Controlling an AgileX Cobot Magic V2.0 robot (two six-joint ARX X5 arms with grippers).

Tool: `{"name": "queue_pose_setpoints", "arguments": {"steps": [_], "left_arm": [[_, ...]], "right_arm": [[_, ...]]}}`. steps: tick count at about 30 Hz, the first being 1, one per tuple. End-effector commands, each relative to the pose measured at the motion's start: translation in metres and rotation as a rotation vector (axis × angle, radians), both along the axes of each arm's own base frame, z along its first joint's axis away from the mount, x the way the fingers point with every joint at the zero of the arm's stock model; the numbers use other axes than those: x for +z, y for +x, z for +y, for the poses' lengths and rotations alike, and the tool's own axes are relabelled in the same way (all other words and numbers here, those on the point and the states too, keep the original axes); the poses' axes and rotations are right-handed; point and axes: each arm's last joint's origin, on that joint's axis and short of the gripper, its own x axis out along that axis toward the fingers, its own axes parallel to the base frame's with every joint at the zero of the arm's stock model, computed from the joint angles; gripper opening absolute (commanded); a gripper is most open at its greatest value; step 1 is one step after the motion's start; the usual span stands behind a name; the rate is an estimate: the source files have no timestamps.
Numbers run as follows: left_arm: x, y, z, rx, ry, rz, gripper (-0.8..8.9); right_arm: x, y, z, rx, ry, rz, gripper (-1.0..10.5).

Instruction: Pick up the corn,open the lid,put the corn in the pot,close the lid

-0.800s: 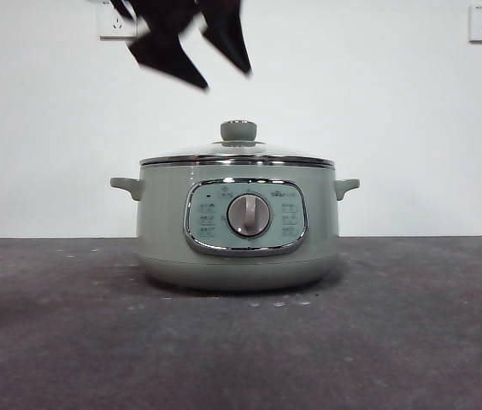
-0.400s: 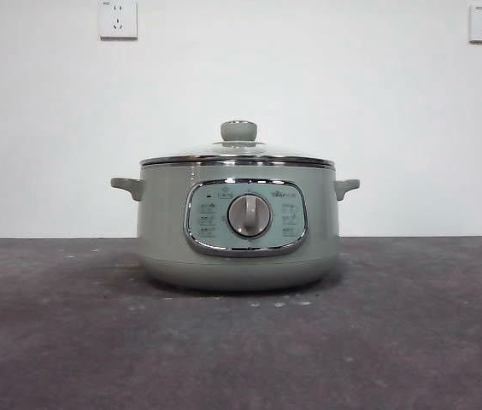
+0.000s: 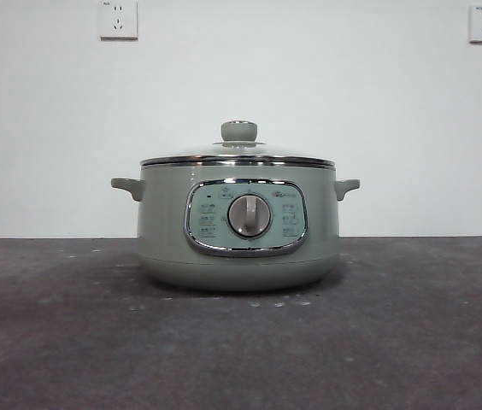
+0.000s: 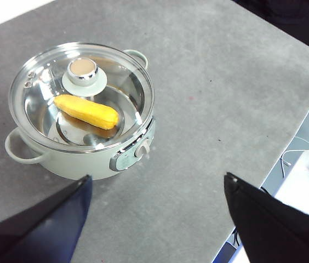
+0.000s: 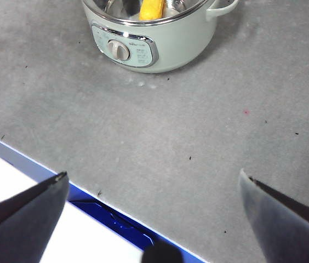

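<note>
Both grippers hang high over the table, well clear of the pot. Left gripper (image 4: 154, 216) shows its two black jaws spread wide with nothing between them; right gripper (image 5: 154, 211) likewise has its jaws far apart and holds nothing, with bare grey table (image 5: 198, 137) beneath it and the table's blue front edge close below. Neither arm shows in the front view.

Further out, the pot (image 3: 238, 224) sits upright on the dark table (image 3: 412, 342), its chrome-framed panel and round silver dial (image 3: 249, 215) facing the front camera, a small handle sticking out at each side. On top, the lid (image 4: 81, 96) is seated flat on the pot's rim, steel ring all the way round, green knob (image 3: 238, 131) up in the middle.

Through the glass, from the left wrist view, the corn (image 4: 86, 111) lies on its side on the pot's shiny floor, just beside the knob's line. Beyond, a white wall carries two sockets (image 3: 118, 19).
</note>
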Motion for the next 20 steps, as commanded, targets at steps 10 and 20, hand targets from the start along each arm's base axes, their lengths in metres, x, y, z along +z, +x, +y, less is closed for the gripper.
{"name": "queue_pose_setpoints", "arguments": {"steps": [10, 20], "left_arm": [[-0.0036, 0.0002, 0.0001, 0.003, 0.014, 0.039, -0.08], [-0.0036, 0.0002, 0.0002, 0.004, 0.015, 0.039, -0.04]], "right_arm": [[-0.0037, -0.0011, -0.0007, -0.01, -0.011, 0.029, -0.1], [-0.0037, -0.0006, -0.0015, -0.069, -0.002, 0.035, 0.0]]}}
